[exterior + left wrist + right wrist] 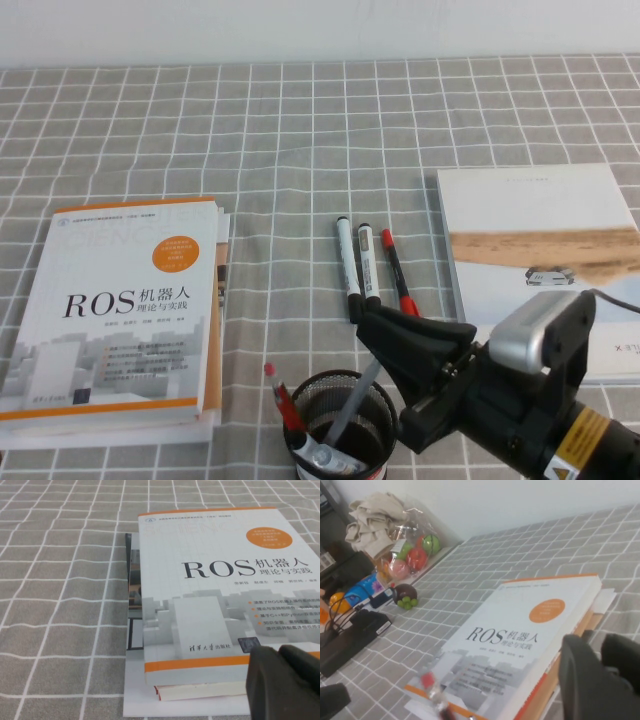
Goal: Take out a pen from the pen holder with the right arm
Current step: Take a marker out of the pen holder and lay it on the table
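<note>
A black mesh pen holder (305,432) stands at the table's front edge. It holds a red pen (283,402) and a grey pen (350,402) that leans up to the right. My right gripper (373,326) hangs just above the holder. Its black fingers (580,670) are open near the grey pen's upper end, and show wide apart in the right wrist view. The red pen (434,692) shows there as a blur. My left gripper (278,656) is shut and empty, hovering in front of the ROS book's (220,580) near edge.
The ROS book (120,310) lies on a stack left of the holder. Three pens (369,265) lie on the checked cloth behind it. A white book (540,230) lies at the right. A bag of toy fruit (410,555) and a black case (350,640) sit beyond the table's left side.
</note>
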